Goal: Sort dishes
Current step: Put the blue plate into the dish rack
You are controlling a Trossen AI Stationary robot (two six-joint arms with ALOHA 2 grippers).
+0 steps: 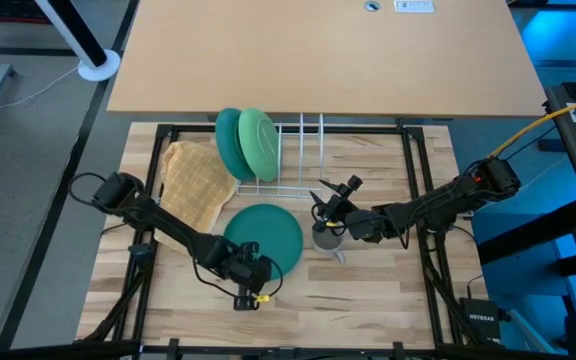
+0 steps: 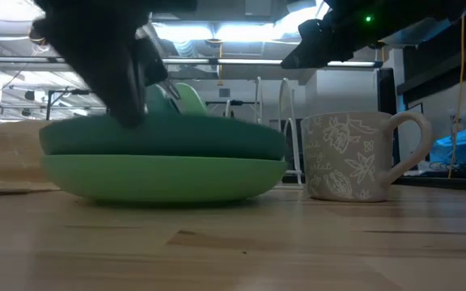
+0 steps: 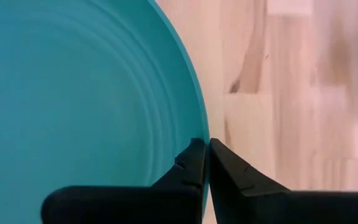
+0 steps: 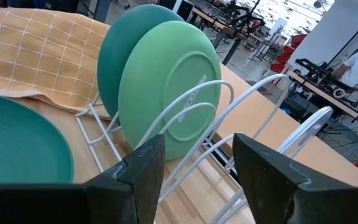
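Pinching the rim of the top plate, your left pincer is clamped shut on its near edge, just in front of the white rack.

You have two stacked plates on the tabletop: the dark teal one over a lighter green plate. Two more plates already stand in the rack. Your right pincer hangs half open and empty over the grey mug beside the stack. Watch the thin edge grip: lift too fast and the plate may pivot, slip free, or drag the lower plate into the mug.
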